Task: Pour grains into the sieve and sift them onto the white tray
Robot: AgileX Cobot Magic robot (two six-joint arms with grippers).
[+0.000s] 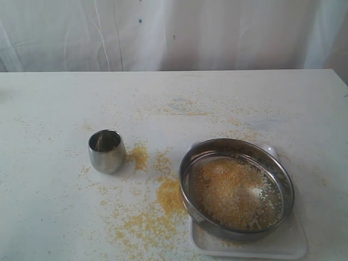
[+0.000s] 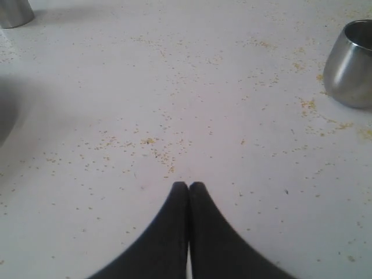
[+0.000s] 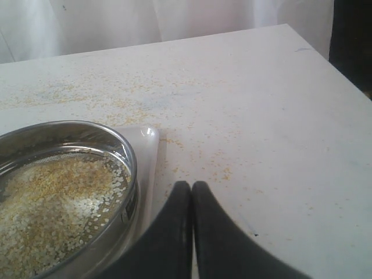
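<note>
The round steel sieve [image 1: 237, 187] sits on the white tray [image 1: 288, 244] at the front right, with yellow-beige grains [image 1: 231, 190] spread over its mesh. More grains [image 1: 163, 198] lie spilled on the table to its left. In the right wrist view the sieve [image 3: 70, 192] and a tray corner [image 3: 148, 139] lie beside my right gripper [image 3: 187, 185], which is shut and holds nothing. My left gripper [image 2: 188, 185] is shut and empty above the speckled table. Neither gripper shows in the exterior view.
A small steel cup [image 1: 106, 151] stands upright left of centre; the same cup [image 2: 351, 64] shows in the left wrist view, with another steel object [image 2: 14, 11] at a far corner. The table edge [image 3: 325, 64] runs off beside the right gripper. White curtain behind.
</note>
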